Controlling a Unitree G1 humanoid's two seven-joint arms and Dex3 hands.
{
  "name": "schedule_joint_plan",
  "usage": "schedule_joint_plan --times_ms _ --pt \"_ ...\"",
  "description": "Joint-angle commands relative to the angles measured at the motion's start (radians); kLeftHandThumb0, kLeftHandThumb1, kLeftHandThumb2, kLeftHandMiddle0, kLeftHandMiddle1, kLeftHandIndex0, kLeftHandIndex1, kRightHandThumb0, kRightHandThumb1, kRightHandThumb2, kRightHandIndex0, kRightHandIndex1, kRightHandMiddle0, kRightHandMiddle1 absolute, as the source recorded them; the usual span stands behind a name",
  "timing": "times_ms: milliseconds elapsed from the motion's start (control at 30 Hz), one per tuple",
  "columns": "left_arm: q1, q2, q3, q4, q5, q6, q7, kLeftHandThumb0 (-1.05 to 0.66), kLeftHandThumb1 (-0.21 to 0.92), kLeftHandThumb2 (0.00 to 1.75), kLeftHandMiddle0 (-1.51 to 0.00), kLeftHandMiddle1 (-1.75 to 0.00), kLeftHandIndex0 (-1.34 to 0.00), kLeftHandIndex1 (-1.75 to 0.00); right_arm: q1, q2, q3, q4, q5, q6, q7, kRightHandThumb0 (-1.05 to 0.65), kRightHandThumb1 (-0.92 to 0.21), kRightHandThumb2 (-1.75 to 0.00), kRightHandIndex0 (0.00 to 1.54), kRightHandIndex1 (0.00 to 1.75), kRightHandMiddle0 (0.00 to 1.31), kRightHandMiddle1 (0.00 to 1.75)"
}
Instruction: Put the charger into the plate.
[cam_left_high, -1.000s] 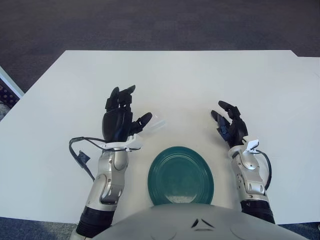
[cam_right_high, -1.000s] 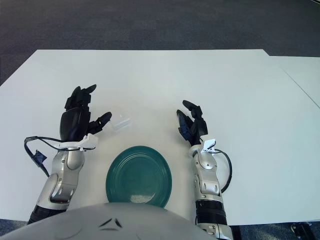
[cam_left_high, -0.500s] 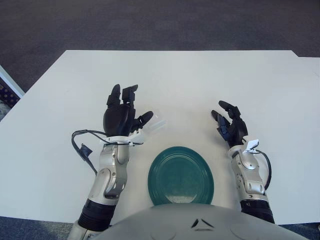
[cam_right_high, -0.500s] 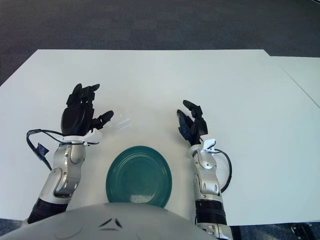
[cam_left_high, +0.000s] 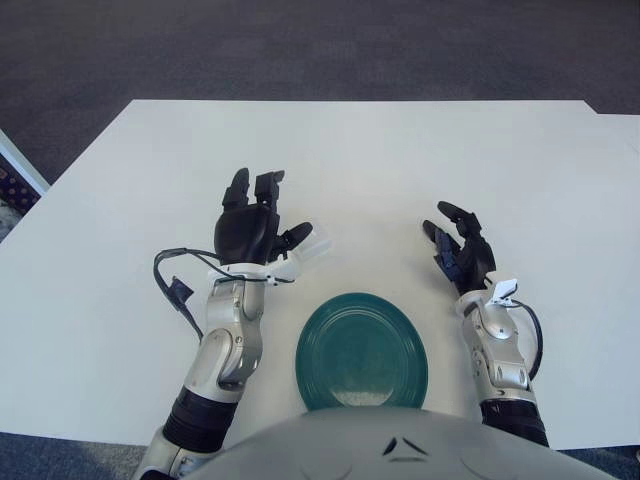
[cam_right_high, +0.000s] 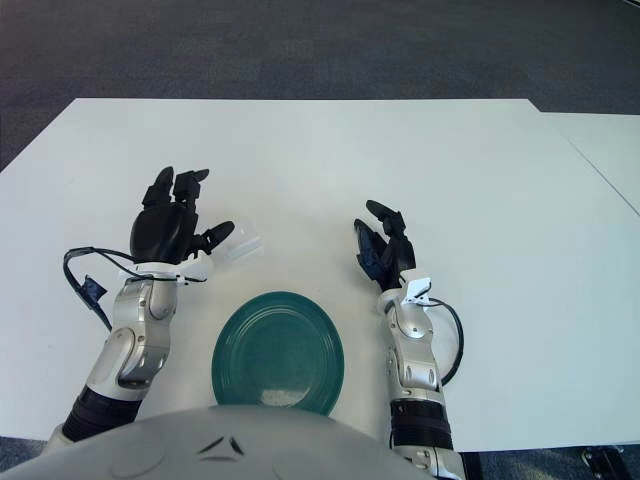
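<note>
One small white charger (cam_left_high: 312, 246) lies just beside the spread, empty left hand (cam_left_high: 250, 228), above the green plate (cam_left_high: 361, 350).

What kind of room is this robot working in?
Probably an office or lab test area: a plain white table stands on dark grey carpet, holding only a round teal plate and a small white charger beside the left robot hand.

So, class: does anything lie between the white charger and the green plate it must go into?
Nothing visible does. The charger lies on the table beside the left hand, with only bare table between it and the plate.
</note>
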Motion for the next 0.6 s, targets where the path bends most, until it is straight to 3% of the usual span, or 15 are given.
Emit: schedule_joint_plan --times_ms 0,200,567 --pt "-0.042 -0.025 -0.026 0.018 0.060 0.080 -0.089 -1.05 0.92 0.51 -0.21 -0.02 0.00 -0.68 0.021 0.010 -0.001 0.000 0.016 0.033 -0.003 -0.49 -0.92 -0.46 0.50 0.01 0.07 0.77" --pt "-0.090 -0.049 -0.056 0.062 0.103 0.147 -0.152 -1.05 0.92 0.50 -0.22 -0.02 0.00 -0.63 0.029 0.016 0.005 -0.013 0.010 0.033 -0.004 -0.48 -0.92 -0.48 0.49 0.00 0.07 0.76" --pt "-0.077 -0.053 -0.083 0.057 0.087 0.159 -0.161 -1.05 0.92 0.53 -0.24 -0.01 0.00 -0.73 0.037 0.014 0.014 -0.006 -0.008 0.008 -0.008 -0.48 -0.92 -0.52 0.47 0.00 0.08 0.76"
